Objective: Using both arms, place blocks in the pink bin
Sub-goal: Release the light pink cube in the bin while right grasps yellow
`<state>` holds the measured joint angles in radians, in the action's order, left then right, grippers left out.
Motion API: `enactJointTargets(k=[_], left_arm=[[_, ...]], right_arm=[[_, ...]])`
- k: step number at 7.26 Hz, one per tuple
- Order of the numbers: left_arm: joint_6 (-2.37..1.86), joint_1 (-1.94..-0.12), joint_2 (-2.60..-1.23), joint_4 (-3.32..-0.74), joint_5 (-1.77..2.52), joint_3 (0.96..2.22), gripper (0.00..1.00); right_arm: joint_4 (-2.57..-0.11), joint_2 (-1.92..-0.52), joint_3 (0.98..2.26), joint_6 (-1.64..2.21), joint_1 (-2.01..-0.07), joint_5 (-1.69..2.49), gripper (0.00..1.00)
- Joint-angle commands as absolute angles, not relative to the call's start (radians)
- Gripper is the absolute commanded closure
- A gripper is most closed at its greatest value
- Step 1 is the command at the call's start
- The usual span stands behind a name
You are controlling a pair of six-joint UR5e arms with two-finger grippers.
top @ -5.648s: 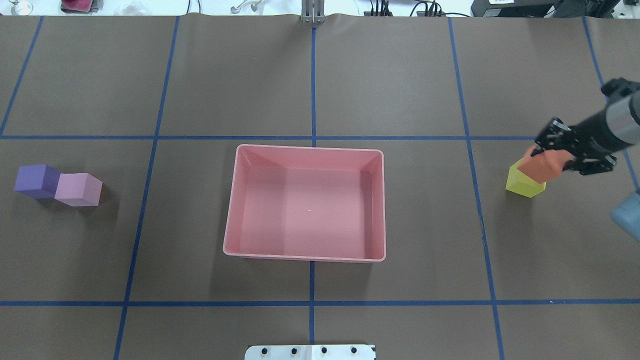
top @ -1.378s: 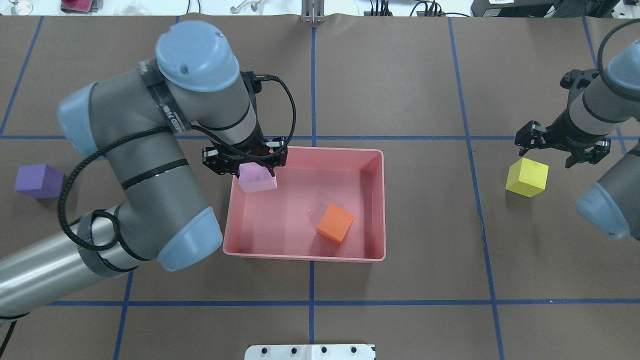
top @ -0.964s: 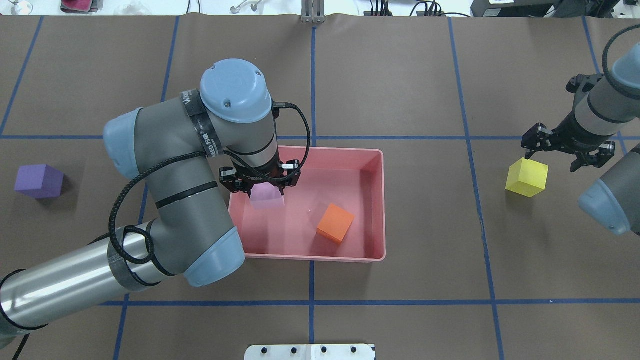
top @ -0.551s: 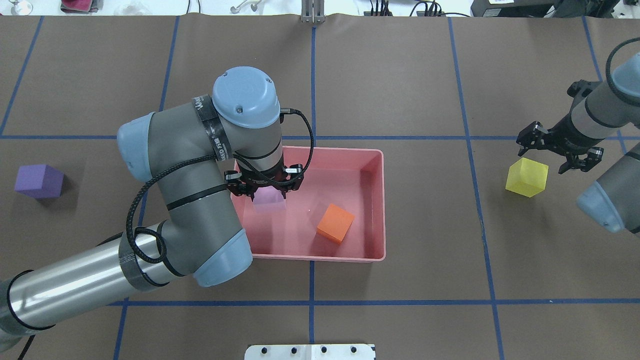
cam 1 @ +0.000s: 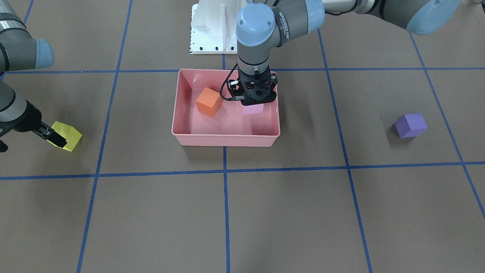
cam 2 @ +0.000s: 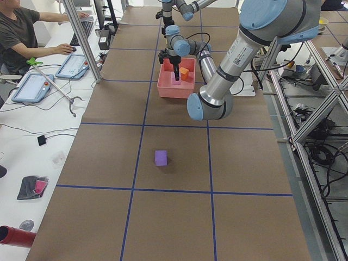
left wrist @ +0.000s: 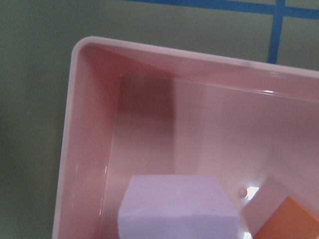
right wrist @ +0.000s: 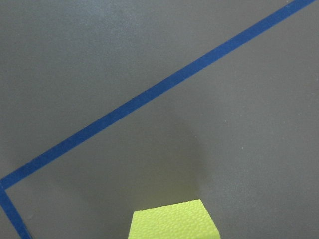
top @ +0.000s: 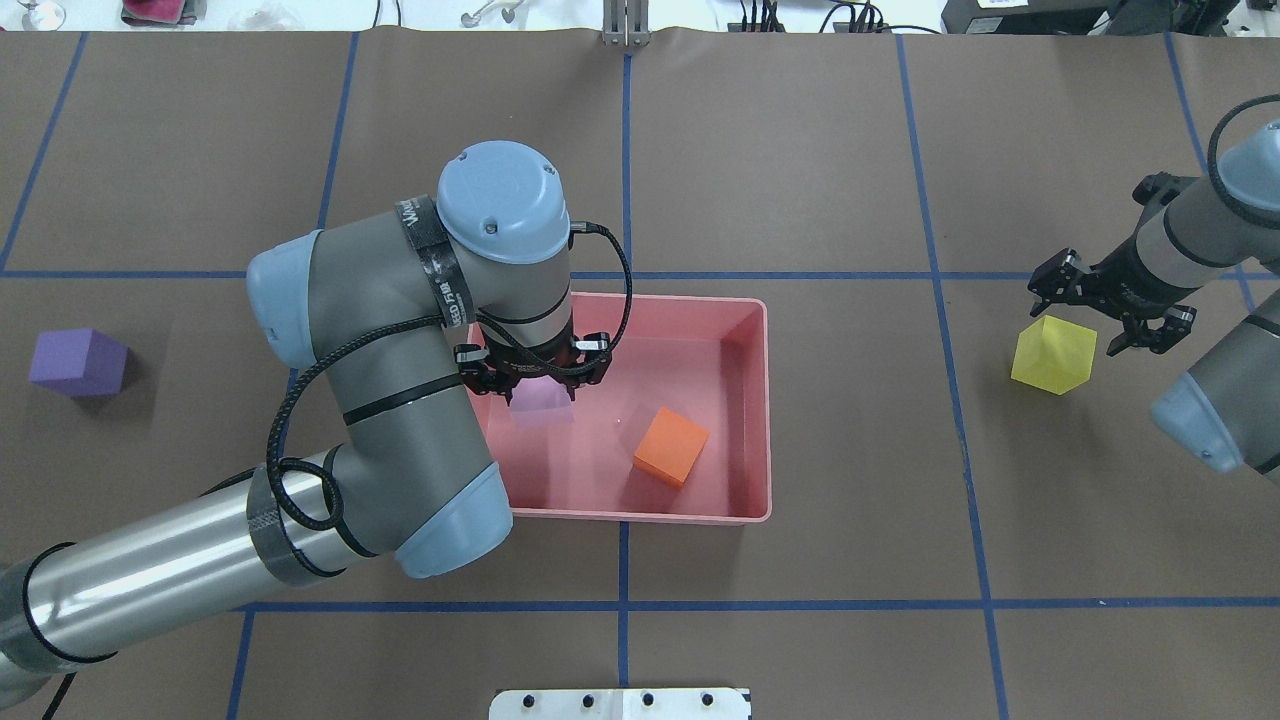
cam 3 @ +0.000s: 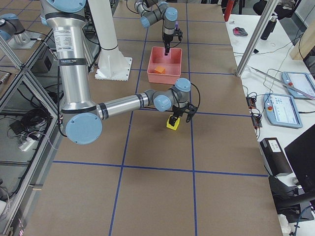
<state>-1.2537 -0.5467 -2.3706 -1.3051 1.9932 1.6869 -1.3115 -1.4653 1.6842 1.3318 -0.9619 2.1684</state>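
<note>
The light pink cube (top: pixel 541 407) is now being let go inside the pink bin (top: pixel 766 400), near its left wall. A little while ago it was carried higher, over the bin's rim, and at the start it was set beside the purple cube (top: pixel 77 362). The left gripper (top: pixel 538 384) is opening around the light pink cube, with one finger on each side. In the left wrist view, the cube is seen, but it cannot be told if it is touching the bin's floor. The orange cube (top: pixel 671 447) is laid flat in the bin, near its middle and apart from the pink one. At the start it was held by the right gripper (top: pixel 1100 318) above the yellow cube (top: pixel 1053 355).

The right gripper is now held wide open, just over the yellow cube, and it has been brought a bit closer to it. The yellow cube is left on the table (top: pixel 800 150), well to the right of the bin. The purple cube is left alone, far to the left.

The table is covered with brown paper and crossed by blue tape lines (top: pixel 627 170). In the overhead view, the bin's left edge is hidden by the left arm (top: pixel 400 400).
</note>
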Motion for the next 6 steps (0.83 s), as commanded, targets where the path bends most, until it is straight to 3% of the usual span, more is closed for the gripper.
enactJointTargets(k=[1, 2, 5, 6], left_arm=[[-1.255, -0.546, -2.370, -1.304, 1.988, 1.687, 0.21], [-1.255, -0.545, -2.370, -1.304, 1.982, 1.687, 0.09], [-1.255, -0.546, -2.372, -1.304, 1.982, 1.689, 0.01], [-1.253, -0.549, -2.372, -1.302, 1.982, 1.698, 0.01]], right_arm=[[-1.307, -1.482, 1.690, 1.338, -0.943, 2.169, 0.01], [-1.271, -1.495, 1.689, 1.338, -0.933, 2.169, 0.01], [-1.241, -1.506, 1.686, 1.356, -0.914, 2.172, 0.01], [-1.241, -1.511, 1.689, 1.359, -0.913, 2.172, 0.23]])
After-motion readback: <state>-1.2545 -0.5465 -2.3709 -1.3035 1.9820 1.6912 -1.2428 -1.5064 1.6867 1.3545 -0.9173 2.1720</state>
